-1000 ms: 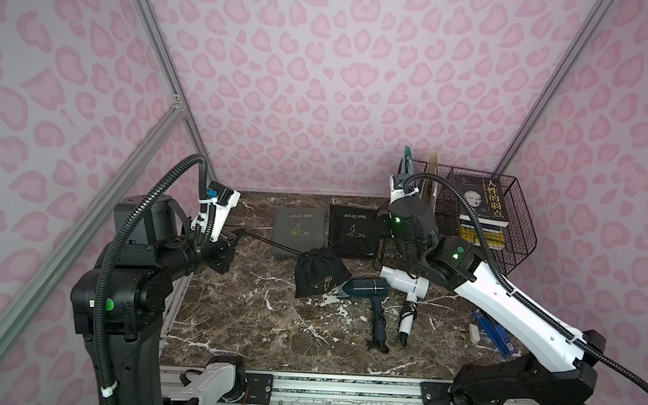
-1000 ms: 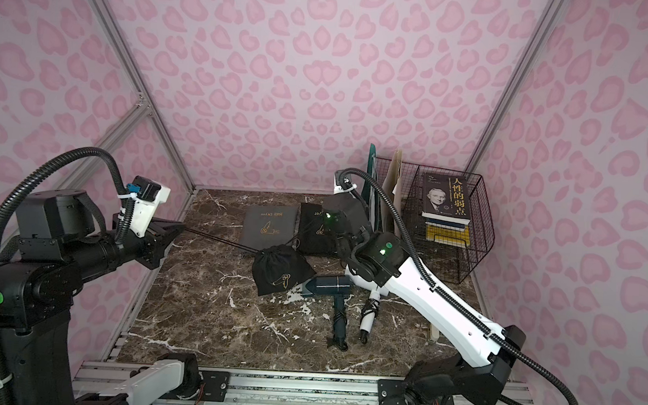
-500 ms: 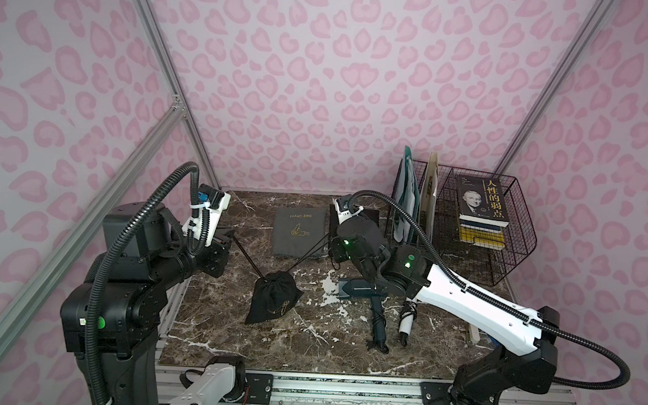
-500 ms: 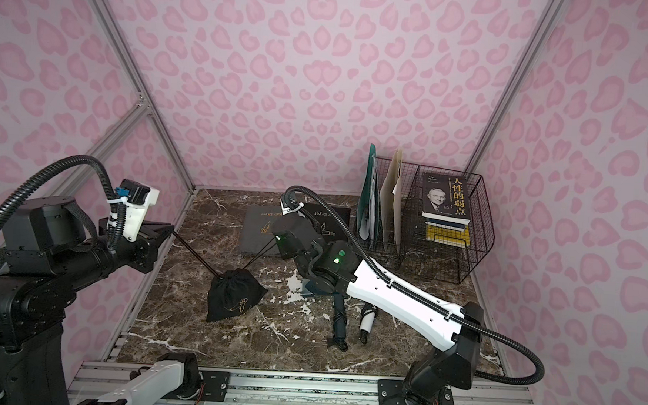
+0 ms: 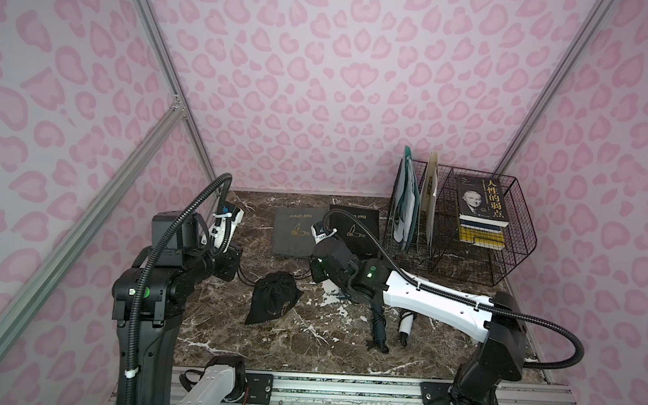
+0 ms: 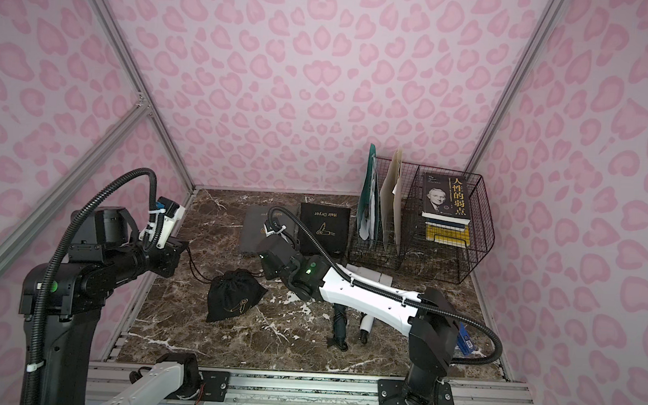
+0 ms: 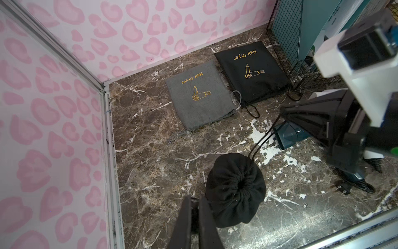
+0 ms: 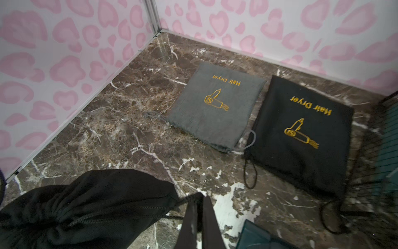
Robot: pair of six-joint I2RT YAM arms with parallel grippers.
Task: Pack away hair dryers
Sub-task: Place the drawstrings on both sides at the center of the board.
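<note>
The left gripper point(image 7: 195, 201) is closed tight on the left string point(image 5: 247, 281) of a puffed-up black bag point(image 5: 274, 298), the right gripper point(image 8: 197, 199) is closed on the right string point(image 8: 190, 197), and 1 teal hair dryer point(image 5: 378, 324) and 1 white hair dryer point(image 5: 406, 324) are seen lying at the bag's 3 o'clock.

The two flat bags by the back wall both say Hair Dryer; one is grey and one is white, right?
Almost. The left wrist view shows a flat grey bag and a flat black bag, not a white one. Both do say Hair Dryer.
</note>
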